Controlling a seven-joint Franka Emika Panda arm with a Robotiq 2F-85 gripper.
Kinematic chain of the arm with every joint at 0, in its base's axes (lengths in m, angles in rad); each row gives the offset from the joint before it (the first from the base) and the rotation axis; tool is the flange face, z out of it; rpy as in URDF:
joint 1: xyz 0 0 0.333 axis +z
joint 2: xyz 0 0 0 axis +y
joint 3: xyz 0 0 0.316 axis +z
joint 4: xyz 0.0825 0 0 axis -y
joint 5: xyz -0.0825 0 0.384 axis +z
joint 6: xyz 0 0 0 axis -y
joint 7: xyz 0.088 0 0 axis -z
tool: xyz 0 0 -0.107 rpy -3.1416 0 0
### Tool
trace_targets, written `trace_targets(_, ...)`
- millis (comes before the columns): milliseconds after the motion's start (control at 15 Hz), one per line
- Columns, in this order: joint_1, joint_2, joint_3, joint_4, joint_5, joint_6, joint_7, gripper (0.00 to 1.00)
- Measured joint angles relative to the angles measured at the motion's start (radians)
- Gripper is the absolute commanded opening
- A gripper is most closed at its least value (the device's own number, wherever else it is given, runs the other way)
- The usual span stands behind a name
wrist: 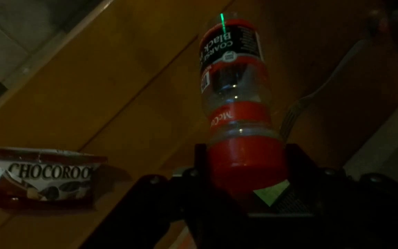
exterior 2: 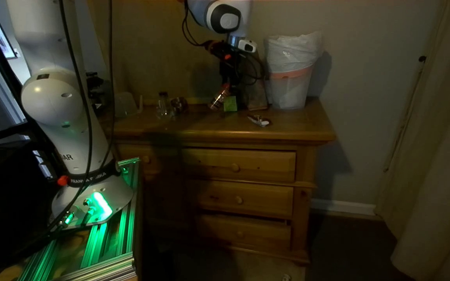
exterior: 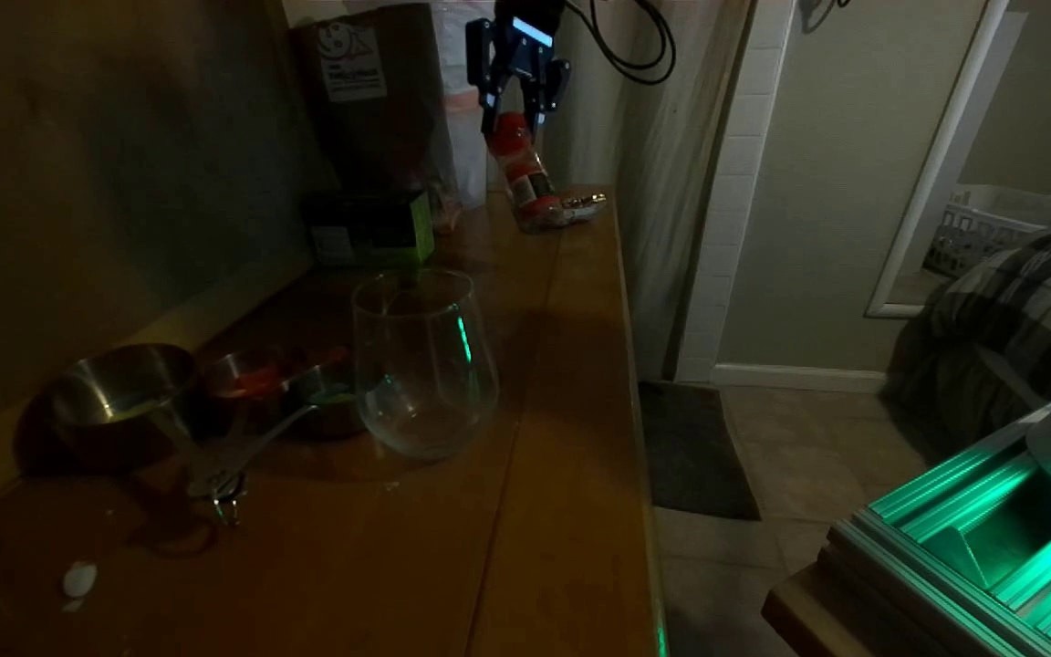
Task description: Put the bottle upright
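In an exterior view, the hand (exterior: 513, 126) is at the top centre of the frame, clamped on the red cap of the bottle (exterior: 523, 169), which leans, cap uppermost, its lower end slanting to the right. Whether that end touches the desk (exterior: 571, 411) I cannot tell. A shiny wrapper (exterior: 587, 210) shows just right of it. At upper left are a paper bag (exterior: 370, 119) and a dark box (exterior: 366, 228) with a green end; a clear glass (exterior: 425, 392) stands upright near the middle, and metal cups (exterior: 124, 392) sit at left. In an exterior view, the arm (exterior 2: 229, 17) comes down from top centre, and the bottle slants toward lower left. The wrapper lies to the right, apart from it; a lined bin (exterior 2: 293, 88) stands farther right. In the wrist view, the bottle fills the middle, its cap gripped at bottom centre, its label upside down. The wrapper, marked CHOCOROO, lies at lower left, and a fork (wrist: 330, 79) lies right of the bottle.
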Motion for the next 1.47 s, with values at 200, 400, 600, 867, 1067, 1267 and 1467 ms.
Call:
trace_targets(200,0.000,-0.013,0.021,-0.038,0.002,0.094,-0.134,0.33)
trace_targets(400,-0.008,-0.028,0.044,-0.077,0.030,0.180,-0.297,0.33)
trace_targets(600,-0.028,-0.045,0.067,-0.114,0.128,0.233,-0.481,0.33)
trace_targets(867,-0.051,-0.061,0.077,-0.151,0.243,0.237,-0.694,0.33)
trace_targets(1067,-0.068,-0.067,0.075,-0.181,0.276,0.237,-0.791,0.33)
trace_targets(1267,-0.071,-0.067,0.071,-0.202,0.277,0.251,-0.841,0.33)
trace_targets(1467,-0.071,-0.068,0.073,-0.216,0.299,0.290,-0.923,0.33)
